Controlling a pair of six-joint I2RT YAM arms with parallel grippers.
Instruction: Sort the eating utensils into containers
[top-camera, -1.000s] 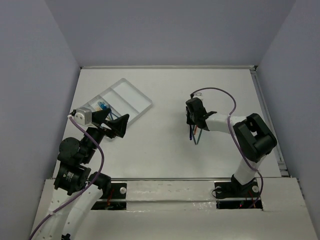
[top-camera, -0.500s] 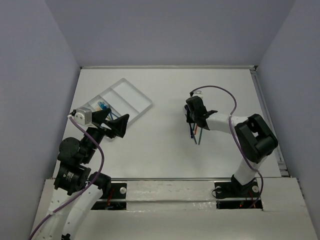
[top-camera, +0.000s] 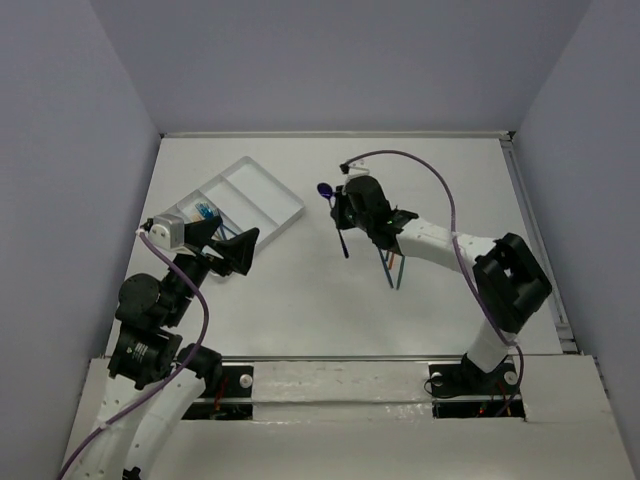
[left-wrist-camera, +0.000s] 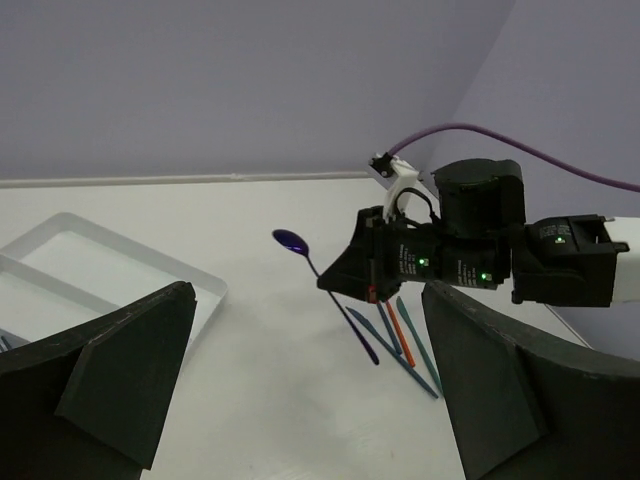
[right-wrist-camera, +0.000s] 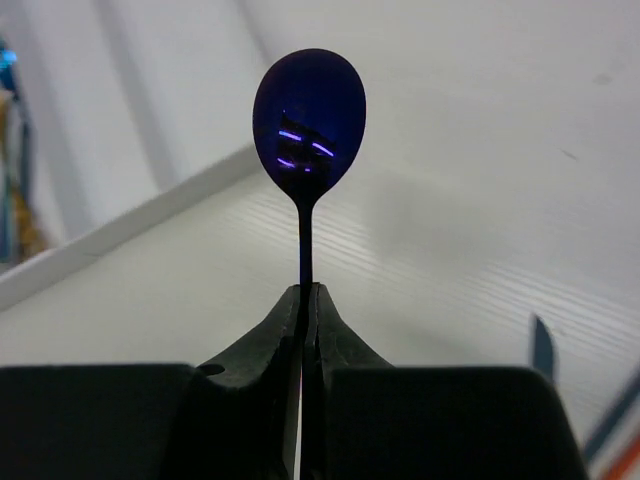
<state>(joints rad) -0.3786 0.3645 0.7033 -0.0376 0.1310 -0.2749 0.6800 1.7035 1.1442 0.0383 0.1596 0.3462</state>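
Right fingers (right-wrist-camera: 262, 335) pinching purple spoon (right-wrist-camera: 308, 105) aloft near tray (top-camera: 298, 206) corner, left fingers (left-wrist-camera: 110, 372) wide over tray's near edge

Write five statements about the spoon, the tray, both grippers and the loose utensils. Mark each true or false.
1. The right gripper is shut on a dark blue spoon. True.
2. The spoon lies inside the tray. False: the right gripper holds it to the tray's right.
3. The left gripper is open and holds nothing. True.
4. The tray holds nothing. False: blue utensils lie at its end near the left gripper.
5. Several utensils lie on the table by the right arm. True.
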